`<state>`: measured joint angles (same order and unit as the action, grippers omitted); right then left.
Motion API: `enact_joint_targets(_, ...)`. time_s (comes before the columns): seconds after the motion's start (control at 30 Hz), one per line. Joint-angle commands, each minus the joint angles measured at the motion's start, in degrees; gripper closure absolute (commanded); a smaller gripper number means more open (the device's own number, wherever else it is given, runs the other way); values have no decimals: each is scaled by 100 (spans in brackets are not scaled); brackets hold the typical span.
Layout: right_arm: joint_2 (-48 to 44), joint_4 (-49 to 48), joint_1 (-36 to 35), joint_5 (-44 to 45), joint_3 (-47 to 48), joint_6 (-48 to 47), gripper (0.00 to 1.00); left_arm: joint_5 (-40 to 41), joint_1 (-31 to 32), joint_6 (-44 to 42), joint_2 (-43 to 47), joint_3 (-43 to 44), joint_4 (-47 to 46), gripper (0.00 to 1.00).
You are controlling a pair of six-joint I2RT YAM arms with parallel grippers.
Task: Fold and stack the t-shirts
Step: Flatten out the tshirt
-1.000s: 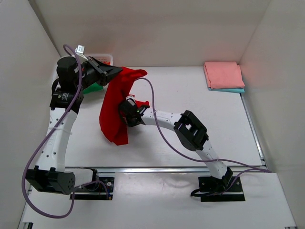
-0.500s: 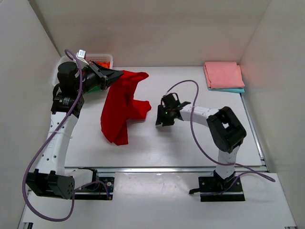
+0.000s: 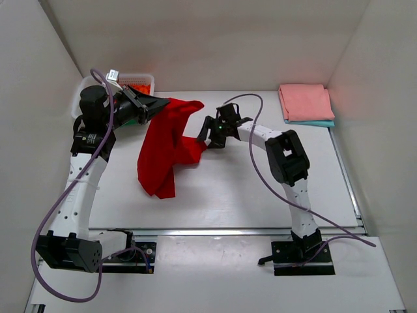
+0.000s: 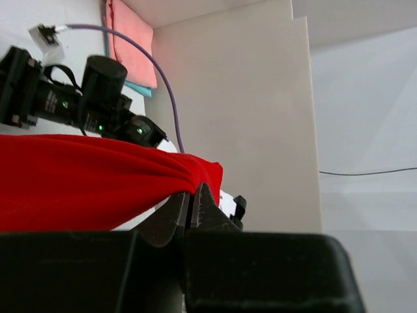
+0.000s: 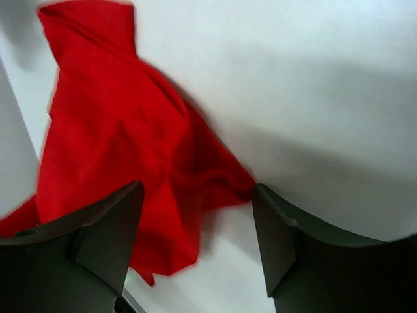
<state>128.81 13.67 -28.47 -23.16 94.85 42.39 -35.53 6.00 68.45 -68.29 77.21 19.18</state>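
My left gripper (image 3: 161, 103) holds a bright red t-shirt (image 3: 163, 147) up at the back left, jaws shut on a top edge (image 4: 193, 189). The cloth (image 4: 91, 179) hangs in folds, and its lower end and a right flap rest on the table. My right gripper (image 3: 207, 135) stands open just right of that flap, low over the table, with nothing in it. In the right wrist view the flap (image 5: 124, 150) lies ahead between the spread fingers (image 5: 104, 235). A folded salmon pink t-shirt (image 3: 305, 102) lies on a folded light blue one (image 3: 320, 122) at the back right.
A white lattice basket (image 3: 142, 79) stands at the back left behind the left arm. White walls close in the left, back and right sides. The right arm's purple cable (image 3: 260, 163) loops over the middle of the table.
My right gripper let go of the red t-shirt, opened, pulled away to the right, then swung back up to the flap. The freed flap dropped onto the table. The left grip stayed.
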Motion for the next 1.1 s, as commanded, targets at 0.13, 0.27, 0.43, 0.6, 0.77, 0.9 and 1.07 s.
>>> enact_joint_targets(0.13, 1225, 1057, 52, -523, 1834, -99, 100, -147, -55, 20, 211, -83, -266, 100)
enact_joint_targets(0.27, 499, 1524, 288, -139, 1871, -809, 100, -235, -169, -50, -17, 275, -388, 100)
enact_joint_targets(0.43, -1576, 1588, 999, 654, 1046, -1347, 100, -577, -582, -156, -780, 1673, -441, 100)
enact_joint_targets(0.6, -3991, 1200, 2099, 760, -377, -1066, 100, -736, -846, 55, -1125, 2167, -749, 100)
enact_joint_targets(0.77, -5137, 1752, 3003, 593, -581, -1697, 100, -885, -837, -497, -844, 1552, -785, 100)
enact_joint_targets(0.9, -6216, 1665, 3426, 453, -1046, -2094, 100, -903, -724, -596, -432, 1613, -617, 100)
enact_joint_targets(1.07, -7229, 1762, 3471, 548, -1206, -2384, 100, -894, -776, -719, 393, 1438, -415, 100)
